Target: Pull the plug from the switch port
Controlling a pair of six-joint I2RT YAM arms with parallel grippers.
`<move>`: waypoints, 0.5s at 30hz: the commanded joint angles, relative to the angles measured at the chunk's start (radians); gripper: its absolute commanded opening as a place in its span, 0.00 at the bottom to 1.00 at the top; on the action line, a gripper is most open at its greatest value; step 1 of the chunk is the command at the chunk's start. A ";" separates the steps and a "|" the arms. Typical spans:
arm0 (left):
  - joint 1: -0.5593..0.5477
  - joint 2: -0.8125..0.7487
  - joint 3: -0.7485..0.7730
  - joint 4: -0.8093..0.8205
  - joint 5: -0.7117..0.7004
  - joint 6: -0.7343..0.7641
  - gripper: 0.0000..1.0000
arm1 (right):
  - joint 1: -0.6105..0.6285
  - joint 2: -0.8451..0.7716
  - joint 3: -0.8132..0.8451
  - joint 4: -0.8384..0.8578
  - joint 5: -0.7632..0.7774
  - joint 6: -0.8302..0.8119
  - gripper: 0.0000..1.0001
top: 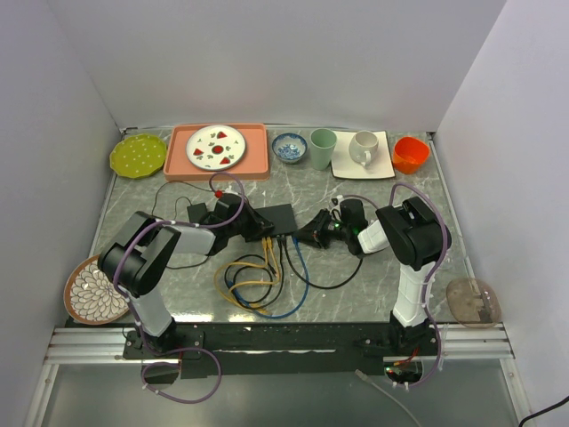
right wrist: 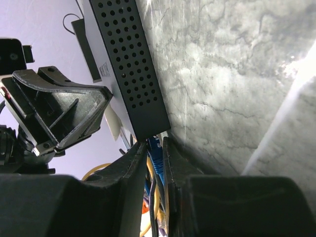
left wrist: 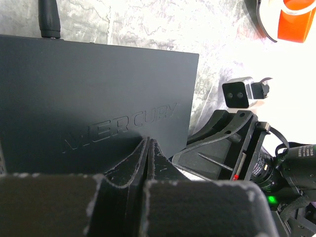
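At six o'clock from the switch (top: 283, 216), loose cables (top: 253, 289) coil over the counter (top: 373, 289), leaving room to draw back. The blue plug (right wrist: 155, 154) looks seated in its port, not yet pulled. The right pincer (right wrist: 154, 143) straddles it, though I cannot tell whether it grips. The left pincer (left wrist: 149, 142), clenched, presses on the switch top. The pink tray (top: 174, 160) stands well apart at twelve o'clock.

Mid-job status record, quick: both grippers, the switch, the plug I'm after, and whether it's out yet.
switch: flat matte black rectangular box, lying on the grey marble table
left gripper: shut, tips on the switch's top face
right gripper: fingers either side of the blue plug, grip unconfirmed
plug state: at the switch's socket edge, not visibly pulled out
cables: yellow, blue, black loops on the table
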 commanded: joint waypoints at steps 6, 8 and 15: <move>0.002 -0.005 -0.026 -0.044 0.008 0.001 0.04 | -0.011 0.033 -0.027 -0.032 0.082 -0.047 0.00; 0.002 -0.011 -0.022 -0.042 0.009 0.001 0.04 | -0.011 0.033 -0.030 -0.042 0.085 -0.059 0.00; -0.001 -0.009 -0.030 0.100 0.104 -0.023 0.19 | -0.011 0.025 -0.039 -0.084 0.108 -0.130 0.00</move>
